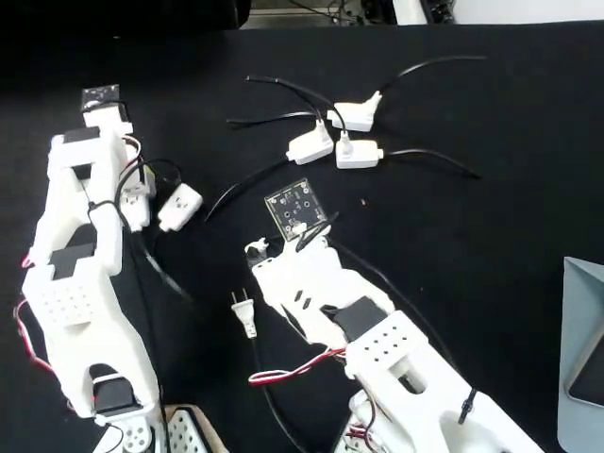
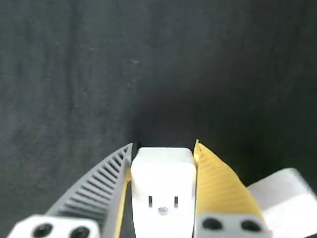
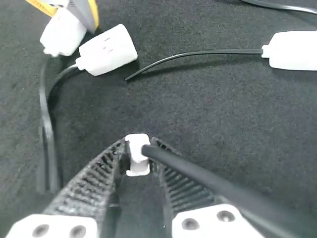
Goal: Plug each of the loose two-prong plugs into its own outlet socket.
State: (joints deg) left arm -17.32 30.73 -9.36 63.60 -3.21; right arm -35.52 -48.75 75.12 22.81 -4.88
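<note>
My left gripper [image 2: 163, 146] is shut on a white outlet socket [image 2: 162, 186], its slotted face turned to the camera. In the high view this gripper [image 1: 137, 193] is at the left, next to a second white socket [image 1: 179, 206] lying on the black cloth. My right gripper [image 3: 136, 145] is shut on a white two-prong plug [image 3: 136, 156] with a black cable running back from it. From above this gripper [image 1: 257, 250] is mid-table, to the right of the sockets. Another loose plug [image 1: 243, 312], prongs up, lies just left of the right arm.
Three more white sockets [image 1: 354, 116] [image 1: 311, 143] [image 1: 359, 153] with black cords cluster at the back centre. A small dark square board [image 1: 297, 208] is mounted on the right gripper. A grey-blue tray [image 1: 578, 368] is at the right edge.
</note>
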